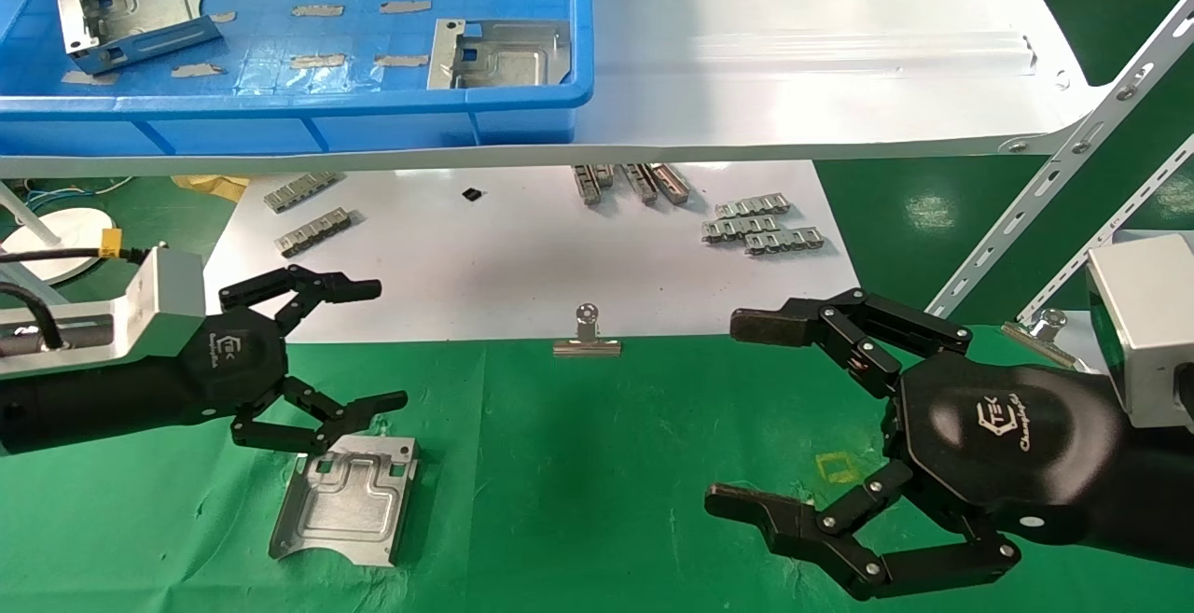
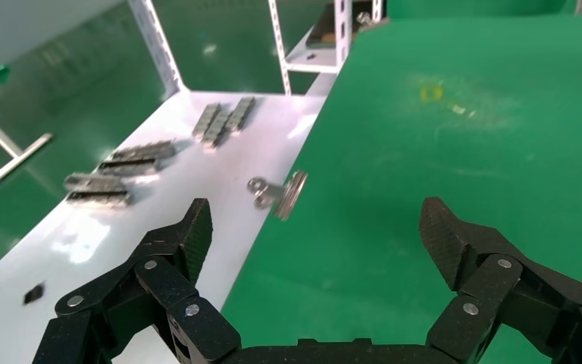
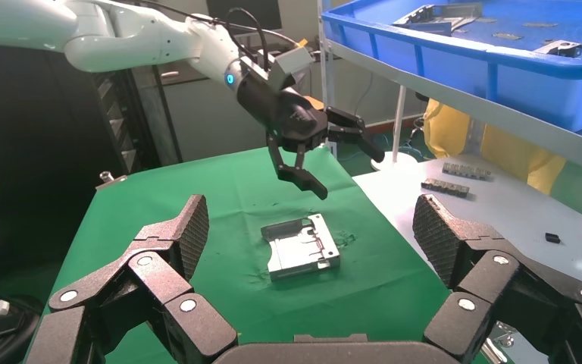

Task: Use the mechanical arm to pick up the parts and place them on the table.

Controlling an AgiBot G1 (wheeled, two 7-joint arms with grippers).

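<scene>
Right gripper (image 1: 737,412) hovers wide open, empty, over table (image 1: 578,464) — left gripper (image 1: 378,344) open too, just above part (image 1: 345,499).

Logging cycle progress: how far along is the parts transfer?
Done: one part lies flat on the green table, released. In hand: nothing; the left gripper hangs open just above that part, and the right gripper is open and empty over the cloth. Left: two parts in the blue bin.
</scene>
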